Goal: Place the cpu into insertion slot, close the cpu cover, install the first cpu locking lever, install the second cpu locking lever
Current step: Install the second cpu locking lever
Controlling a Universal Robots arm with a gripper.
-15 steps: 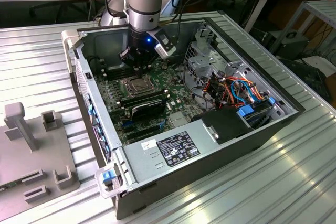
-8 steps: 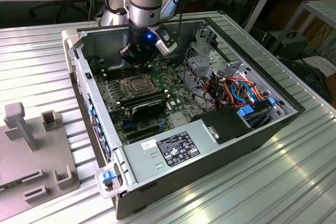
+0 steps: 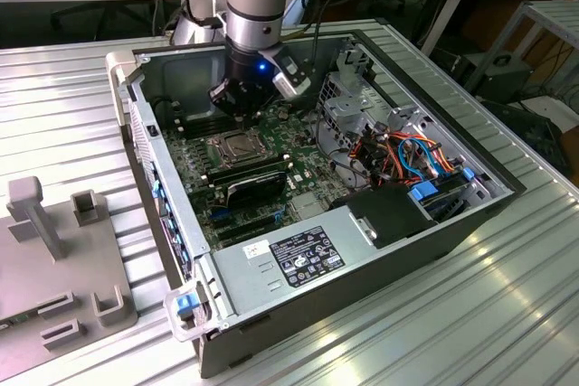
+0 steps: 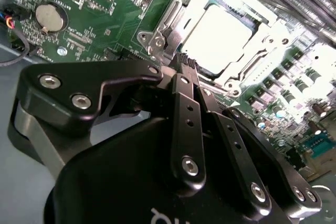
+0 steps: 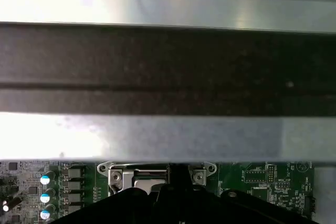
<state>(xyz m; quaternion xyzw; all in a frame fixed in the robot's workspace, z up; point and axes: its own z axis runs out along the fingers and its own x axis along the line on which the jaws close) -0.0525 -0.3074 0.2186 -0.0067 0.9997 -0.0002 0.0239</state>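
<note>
From where I sit, the end effector [image 4: 181, 69] has its fingers pressed together with nothing pinched between them, tips down at the corner of the socket hardware on the motherboard [image 4: 105, 3]. In the exterior view the end effector [image 3: 237, 108] hangs just past the socket, inside the open PC case [image 3: 434, 223] on the ribbed table [image 3: 507, 314].

The cpu [image 4: 218, 35] is seated in the insertion slot [image 3: 232, 146], silvery top up, lying flat. It's square, so no real long axis; its edges run parallel to the socket frame.

The cpu cover [image 4: 173, 17] looks to be down around it, the chip showing through the window. I can't tell whether either locking lever is latched.

Risks as I judge them:
- tips slip off thin metal and scrape the board or the capacitors [image 5: 45, 190] near the socket
- pushing down on an unseated cover, loading the chip unevenly
- wrist fouling the case wall, which sits close in the first wrist view
</note>
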